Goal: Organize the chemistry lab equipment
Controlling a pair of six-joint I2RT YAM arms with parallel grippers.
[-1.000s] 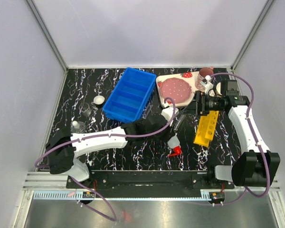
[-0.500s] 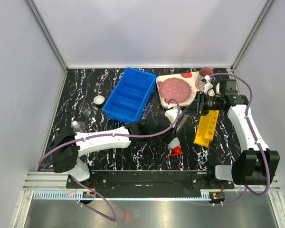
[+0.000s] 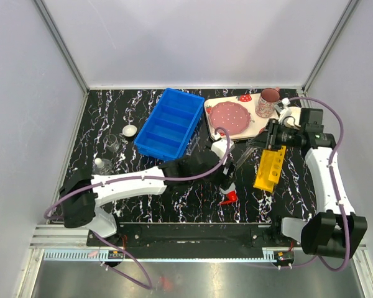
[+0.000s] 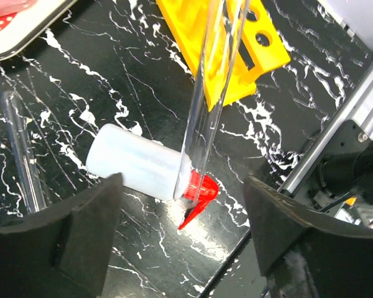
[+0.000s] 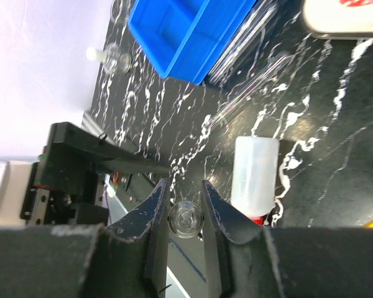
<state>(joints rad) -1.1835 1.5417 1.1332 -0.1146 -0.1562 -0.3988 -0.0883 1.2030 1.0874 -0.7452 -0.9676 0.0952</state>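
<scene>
In the right wrist view my right gripper (image 5: 184, 186) is shut on a thin clear tube (image 5: 186, 218), seen end on between its fingers. In the left wrist view that tube (image 4: 211, 93) slants down between my left gripper's (image 4: 181, 186) wide open jaws, touching neither finger. Its lower end hangs in the air above the red nozzle (image 4: 199, 200) of the squeeze bottle (image 4: 137, 162), which lies on its side. Another clear tube (image 4: 18, 155) lies on the table to the left. The yellow rack (image 3: 270, 164) lies just below the right gripper (image 3: 261, 141). The left gripper (image 3: 229, 169) hovers above the bottle (image 3: 227, 188).
A blue bin (image 3: 170, 122) stands at the middle back, with more tubes (image 5: 248, 43) along its side. The strawberry-print tray (image 3: 255, 124) and pink mug (image 3: 268, 101) are at the back right. A small white dish (image 3: 130, 130) and two glass beakers (image 3: 114, 144) (image 3: 101, 164) sit at the left.
My left gripper has opened and let go of the tube. My right gripper has closed on the tube's upper end and shifted slightly right.
</scene>
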